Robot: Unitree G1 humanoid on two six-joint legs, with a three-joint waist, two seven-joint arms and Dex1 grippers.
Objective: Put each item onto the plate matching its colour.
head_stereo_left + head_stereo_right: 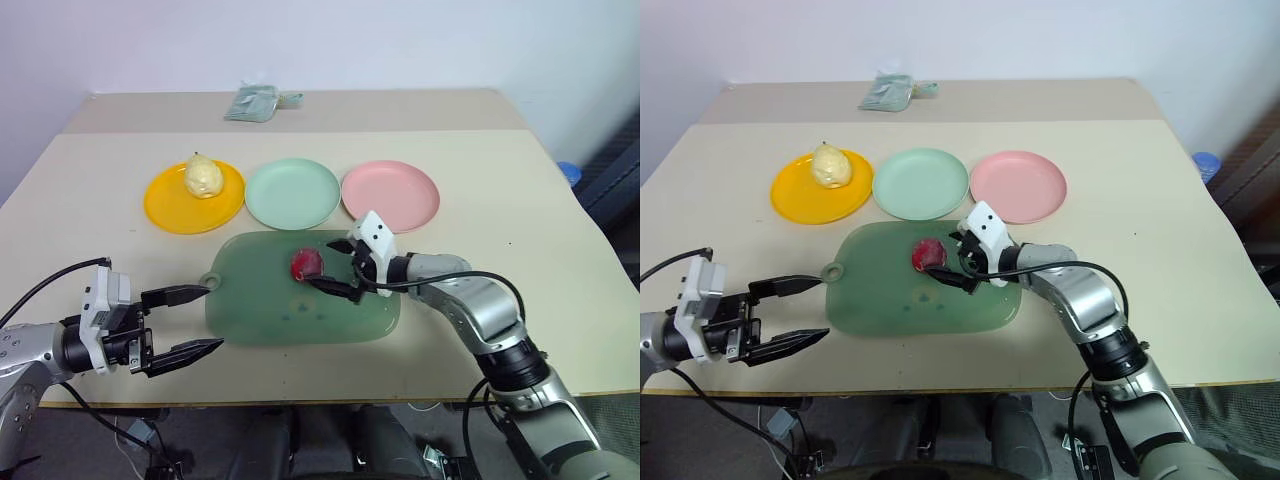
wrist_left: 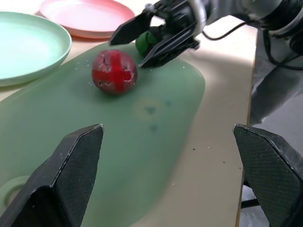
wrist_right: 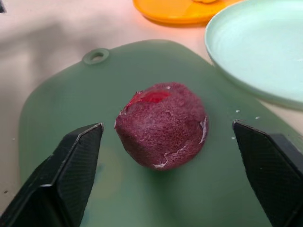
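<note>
Item: dark red fruit (image 3: 162,125), lying on the green board (image 1: 260,320), just ahead of my right gripper (image 1: 335,268), between its wide-spread fingers, untouched. Green piece (image 2: 146,42) tucked behind that gripper. Left gripper (image 1: 195,322) wide, empty, off the board's handle end. Pear (image 1: 202,177) on yellow plate (image 1: 165,205).

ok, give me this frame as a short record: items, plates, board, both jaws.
yellow pear: on the yellow plate, matched
red fruit: on the green board, not yet on the pink plate
green piece: on the board, behind the right gripper
mint plate: empty
right gripper: jaws open, pointing at the red fruit, not closed on it
left gripper: jaws open, empty, at the board's left edge
</note>
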